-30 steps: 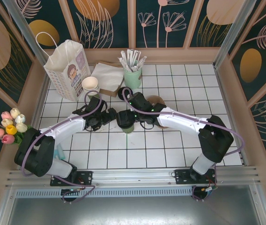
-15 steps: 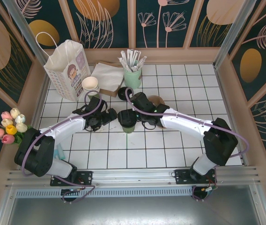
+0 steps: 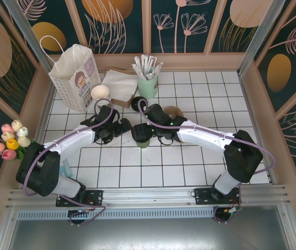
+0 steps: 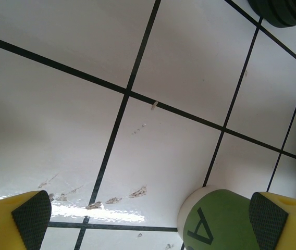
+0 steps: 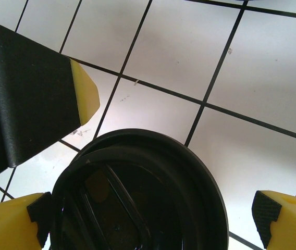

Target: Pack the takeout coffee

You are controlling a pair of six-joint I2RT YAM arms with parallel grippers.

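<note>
The takeout coffee (image 3: 142, 136) stands at the centre of the white, black-gridded tile desk (image 3: 189, 161). It is one round paper cup with green sides, capped by a glossy, ridged black plastic lid (image 5: 137, 192).

Both claws gape wide and hold nothing. The left claw (image 4: 148, 221) has yellow fingers with textured black pads (image 4: 31, 219). The cup (image 4: 216, 224) sits at the lower right of its wrist view, just beside the right-hand pad. The right claw (image 5: 153, 219) straddles the lid at the bottom of its view.

Toward the top of the overhead frame sit one spare black lid (image 3: 137, 104), one stack of cream cups (image 3: 100, 94), one mint holder of white sticks (image 3: 148, 83) and one paper bag (image 3: 75, 73).
</note>
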